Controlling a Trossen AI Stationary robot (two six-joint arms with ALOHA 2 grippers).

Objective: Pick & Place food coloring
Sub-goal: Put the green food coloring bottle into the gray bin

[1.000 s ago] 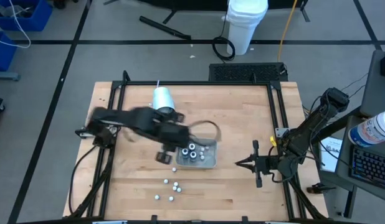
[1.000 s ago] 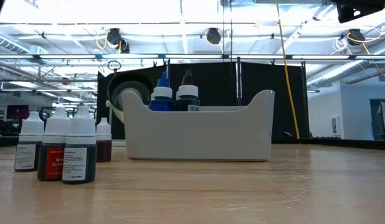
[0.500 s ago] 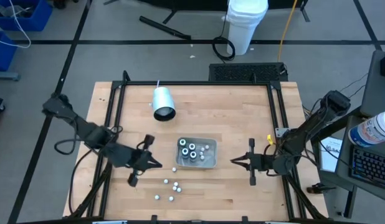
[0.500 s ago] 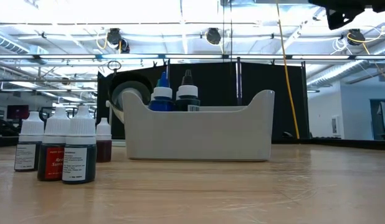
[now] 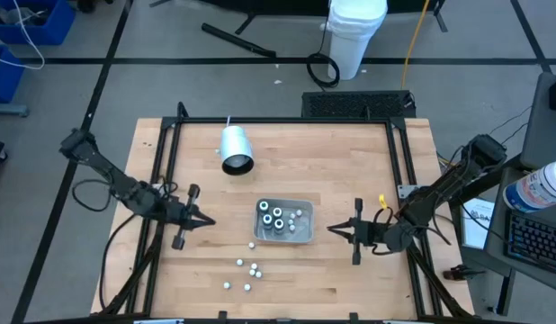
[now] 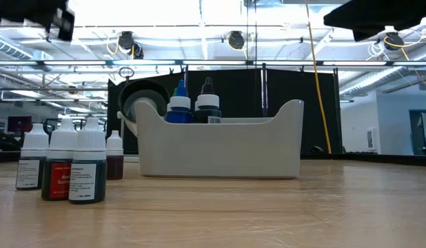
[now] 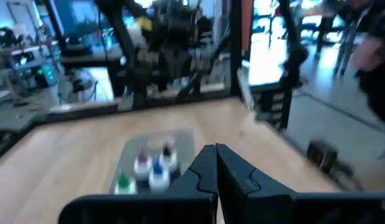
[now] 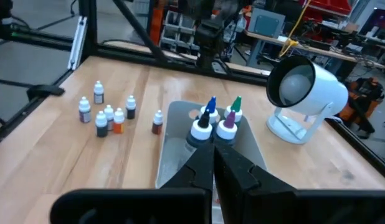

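The tray (image 5: 300, 236) sits in the middle of the table (image 5: 350, 162). Four little bottles (image 5: 274, 220) stand inside the tray. More little bottles (image 5: 251, 268) stand loose on the wood, just beside the tray, on its near side. One of them (image 5: 252, 244) stands right by the tray's corner.

The left gripper (image 5: 204, 222) is to the left of the tray, well apart from it. Its two fingers are pressed together and hold nothing. The right gripper (image 5: 334, 228) is to the right of the tray, near it. Its fingers are pressed together too, and it holds nothing.

Here is what could go wrong. The loose bottles stand very close to each other. If a gripper comes down on one, it could bump the one next to it and knock it over. A round bottle might then roll away. Fingers that stay pressed together cannot grab a bottle; they would only push it. The bottles are small, so a grip that is a bit off could let one slip. The white lamp stands on its base behind the tray, out of the way.
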